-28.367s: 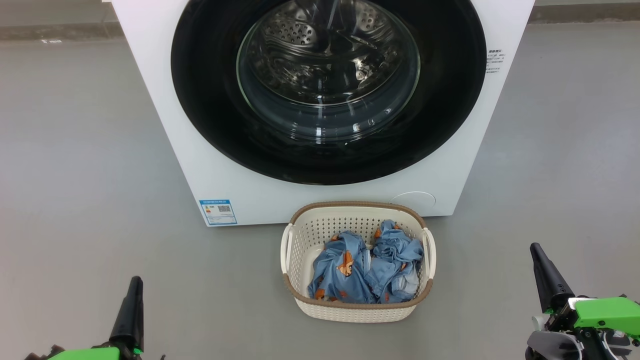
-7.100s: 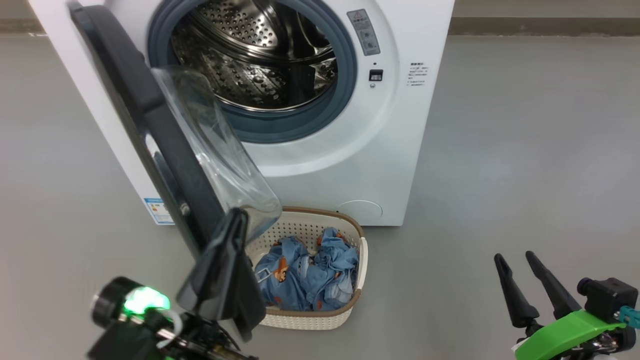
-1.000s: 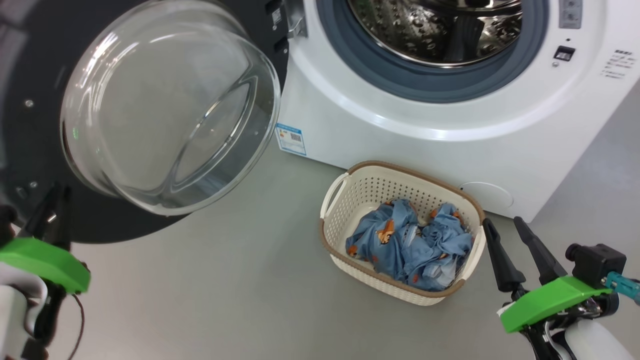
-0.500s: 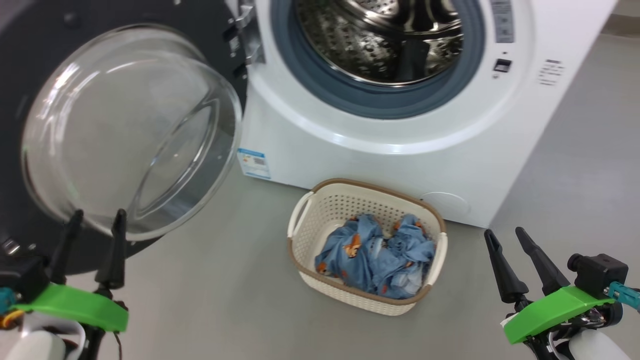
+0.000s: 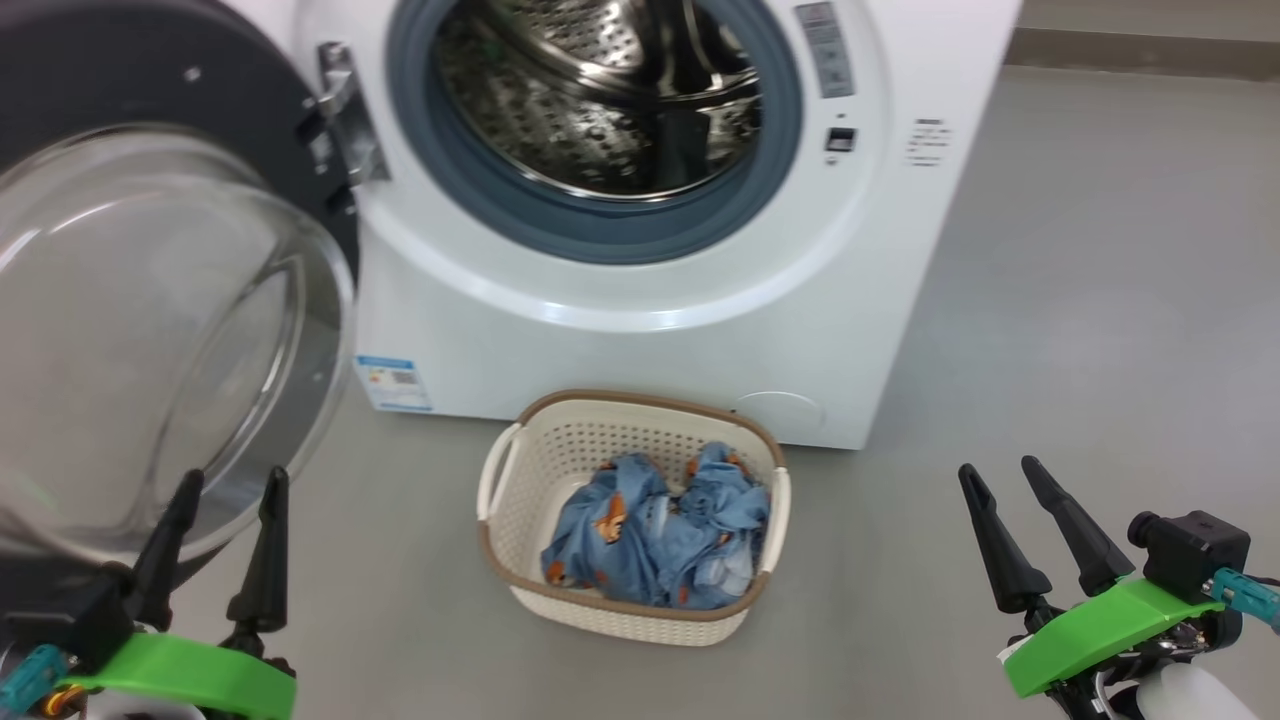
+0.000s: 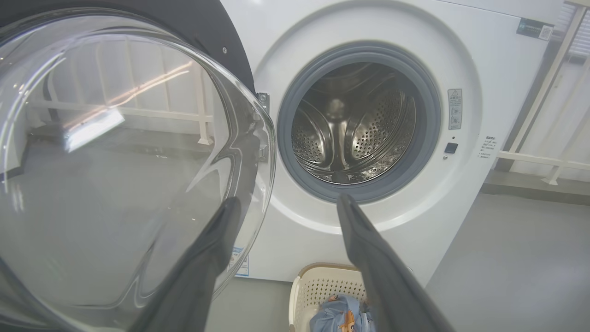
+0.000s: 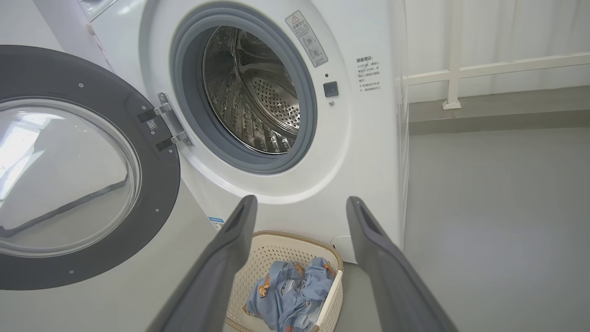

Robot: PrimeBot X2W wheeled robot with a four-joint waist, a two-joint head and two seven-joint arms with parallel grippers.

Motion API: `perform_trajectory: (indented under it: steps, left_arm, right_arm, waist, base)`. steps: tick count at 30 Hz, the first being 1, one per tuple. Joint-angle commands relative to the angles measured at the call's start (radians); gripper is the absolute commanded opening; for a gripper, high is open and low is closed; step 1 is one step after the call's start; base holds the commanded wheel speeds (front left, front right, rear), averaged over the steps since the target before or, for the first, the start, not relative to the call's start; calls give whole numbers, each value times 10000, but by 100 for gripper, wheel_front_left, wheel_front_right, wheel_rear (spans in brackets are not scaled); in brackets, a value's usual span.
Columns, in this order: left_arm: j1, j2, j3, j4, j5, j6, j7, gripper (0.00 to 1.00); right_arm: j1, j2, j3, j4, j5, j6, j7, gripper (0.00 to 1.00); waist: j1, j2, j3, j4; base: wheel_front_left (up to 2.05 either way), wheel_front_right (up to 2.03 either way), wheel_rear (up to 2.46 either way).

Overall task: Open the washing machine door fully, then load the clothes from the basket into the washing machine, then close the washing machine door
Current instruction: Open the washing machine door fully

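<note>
The left tool and the right tool both stand wide open, holding nothing. Just beyond the left tool, the washing machine door is swung wide open. Between the tools, the basket sits on the floor just in front of the washing machine, with the clothes inside.

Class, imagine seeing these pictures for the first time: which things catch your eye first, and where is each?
The big glass-bowled door stands swung wide open at the left, bulging toward the camera. Beside it gapes the shiny steel drum of the white washing machine. In front of that sits a cream basket holding crumpled blue clothes.
</note>
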Motion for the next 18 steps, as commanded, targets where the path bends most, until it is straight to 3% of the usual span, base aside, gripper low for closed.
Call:
perform_trajectory:
  steps: [1, 18]
  left_arm:
    - [-138, 229, 391, -360, -62, 93, -59, 100]
    - [594, -25, 436, -876, -67, 155, -63, 100]
  right_arm:
    - [-47, -245, 183, -287, -16, 58, -122, 100]
    - [-167, -542, 179, -558, -138, 58, -122, 100]
  waist:
    - [0, 0, -203, -576]
    - [0, 0, -290, -1783]
  base:
    - [0, 0, 0]
    - [0, 0, 0]
